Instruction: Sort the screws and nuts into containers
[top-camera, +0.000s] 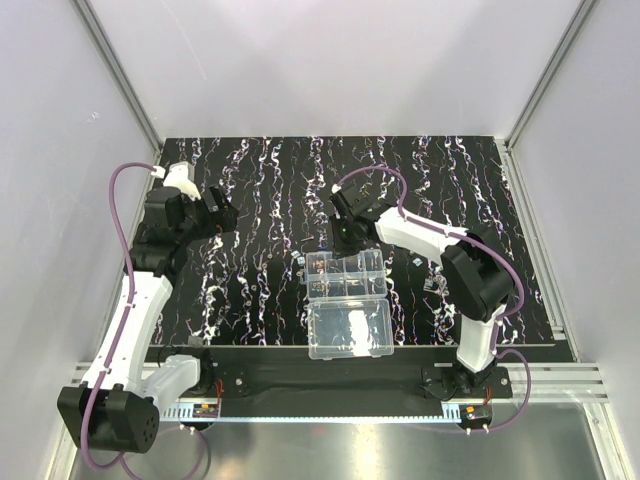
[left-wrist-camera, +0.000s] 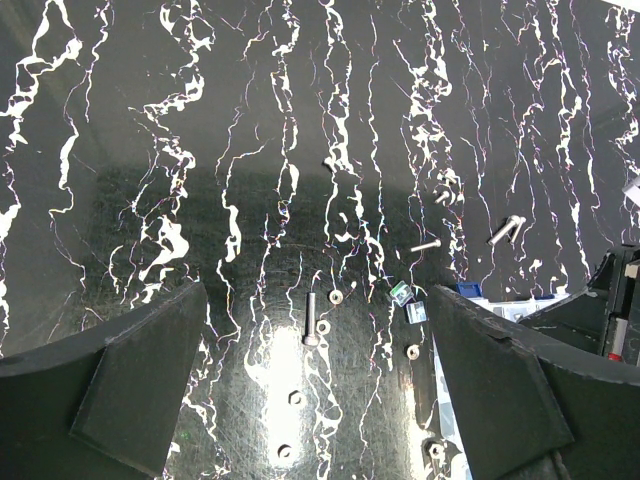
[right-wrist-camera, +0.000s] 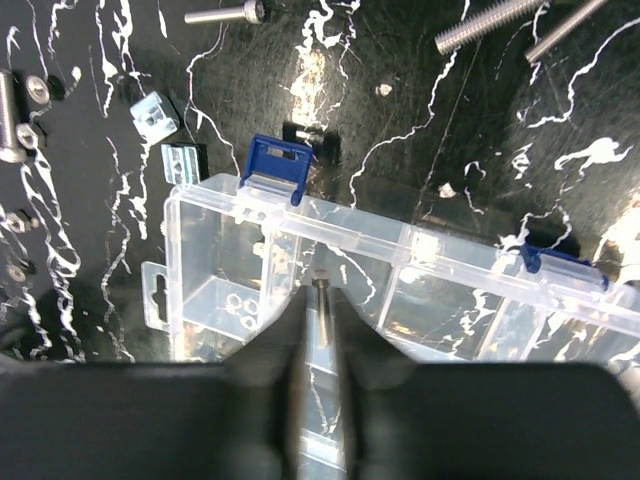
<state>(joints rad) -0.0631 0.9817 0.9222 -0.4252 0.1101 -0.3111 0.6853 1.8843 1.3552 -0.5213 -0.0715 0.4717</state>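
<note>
The clear organizer box (top-camera: 346, 276) lies open at mid-table, its divided cells (right-wrist-camera: 440, 300) under my right gripper (right-wrist-camera: 321, 300). The right gripper (top-camera: 346, 232) is shut on a thin silvery screw (right-wrist-camera: 322, 308) and holds it head-forward over a cell beside the blue latch (right-wrist-camera: 278, 165). Nuts (right-wrist-camera: 240, 305) lie in the left cell. My left gripper (left-wrist-camera: 315, 400) is open and empty, high over the mat (left-wrist-camera: 200, 150), with a screw (left-wrist-camera: 310, 320) and several nuts (left-wrist-camera: 295, 397) between its fingers (left-wrist-camera: 130, 385). More screws (left-wrist-camera: 505, 230) lie farther off.
The plain lid half (top-camera: 350, 330) lies toward the near edge. Two small square metal blocks (right-wrist-camera: 155, 115) and long threaded rods (right-wrist-camera: 495, 25) lie on the mat beyond the box. White cage walls ring the mat.
</note>
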